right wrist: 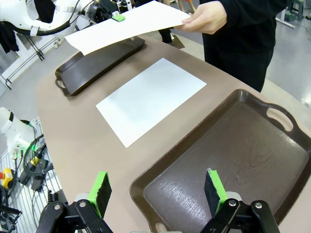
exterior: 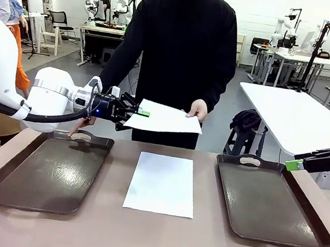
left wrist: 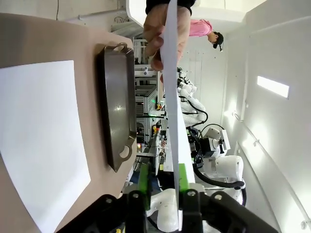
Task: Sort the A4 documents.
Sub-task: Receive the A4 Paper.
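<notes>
Lying between trays [exterior: 44, 172]: one document [exterior: 161, 183].

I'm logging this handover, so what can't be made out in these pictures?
Front view: held sheet hides the left pincer's lower finger.
Left wrist view: that sheet is edge-on, faces unreadable.
Right wrist view: it covers part of the left tray.
Front view: picture edge cuts off the right pincer's arm.
</notes>
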`<action>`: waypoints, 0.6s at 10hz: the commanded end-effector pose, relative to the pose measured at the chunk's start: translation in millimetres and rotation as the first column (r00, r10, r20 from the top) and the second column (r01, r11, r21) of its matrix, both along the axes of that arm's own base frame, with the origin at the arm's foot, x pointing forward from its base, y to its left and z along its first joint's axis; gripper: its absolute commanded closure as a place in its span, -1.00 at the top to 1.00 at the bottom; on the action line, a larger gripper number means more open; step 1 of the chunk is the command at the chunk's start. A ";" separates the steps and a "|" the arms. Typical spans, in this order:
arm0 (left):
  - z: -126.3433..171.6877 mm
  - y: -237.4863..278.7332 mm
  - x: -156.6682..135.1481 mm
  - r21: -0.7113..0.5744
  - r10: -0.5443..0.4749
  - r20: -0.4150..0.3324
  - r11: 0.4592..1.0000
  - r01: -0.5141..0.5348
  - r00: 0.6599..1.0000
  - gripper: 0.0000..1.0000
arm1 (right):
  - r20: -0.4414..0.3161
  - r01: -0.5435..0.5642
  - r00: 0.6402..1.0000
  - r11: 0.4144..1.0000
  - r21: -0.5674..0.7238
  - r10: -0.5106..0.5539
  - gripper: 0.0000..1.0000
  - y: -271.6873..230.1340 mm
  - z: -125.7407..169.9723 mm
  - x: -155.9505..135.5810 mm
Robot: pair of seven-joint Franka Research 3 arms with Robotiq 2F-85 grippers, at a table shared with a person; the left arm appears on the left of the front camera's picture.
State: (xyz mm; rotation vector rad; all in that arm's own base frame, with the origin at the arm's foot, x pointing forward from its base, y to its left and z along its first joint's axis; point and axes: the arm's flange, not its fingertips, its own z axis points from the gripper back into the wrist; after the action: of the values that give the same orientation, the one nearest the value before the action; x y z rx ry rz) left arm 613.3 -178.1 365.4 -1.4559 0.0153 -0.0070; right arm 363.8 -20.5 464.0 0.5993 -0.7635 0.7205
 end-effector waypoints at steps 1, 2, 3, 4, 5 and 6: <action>2.9 1.7 6.8 0.014 -0.016 -0.007 1.000 0.016 1.000 -0.96 | 0.023 -0.014 1.000 1.000 0.025 0.013 1.00 -0.4 -2.9 4.9; 3.3 1.7 6.8 0.014 -0.015 -0.006 1.000 0.015 1.000 -1.00 | 0.023 -0.014 1.000 1.000 0.025 0.013 1.00 -0.4 -2.9 4.9; 3.7 2.1 6.6 0.013 -0.015 -0.003 1.000 0.015 1.000 -1.00 | 0.023 -0.014 1.000 1.000 0.025 0.013 1.00 -0.4 -2.9 4.9; 4.2 2.5 6.8 0.017 -0.008 0.006 1.000 0.007 1.000 -1.00 | 0.023 -0.014 1.000 1.000 0.025 0.013 1.00 -0.4 -2.9 4.9; 5.1 2.5 5.9 0.000 -0.005 0.017 1.000 0.005 1.000 -1.00 | 0.023 -0.014 1.000 1.000 0.025 0.013 1.00 -0.4 -2.9 4.9; 5.4 1.8 4.8 -0.007 -0.013 0.030 1.000 0.013 0.999 -1.00 | 0.023 -0.014 1.000 1.000 0.025 0.013 1.00 -0.4 -2.9 4.9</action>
State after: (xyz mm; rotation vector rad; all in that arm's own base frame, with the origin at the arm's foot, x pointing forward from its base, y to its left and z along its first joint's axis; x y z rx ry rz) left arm 615.5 -176.6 368.6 -1.4555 0.0056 -0.0129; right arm 363.8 -20.5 464.0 0.5992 -0.7635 0.7203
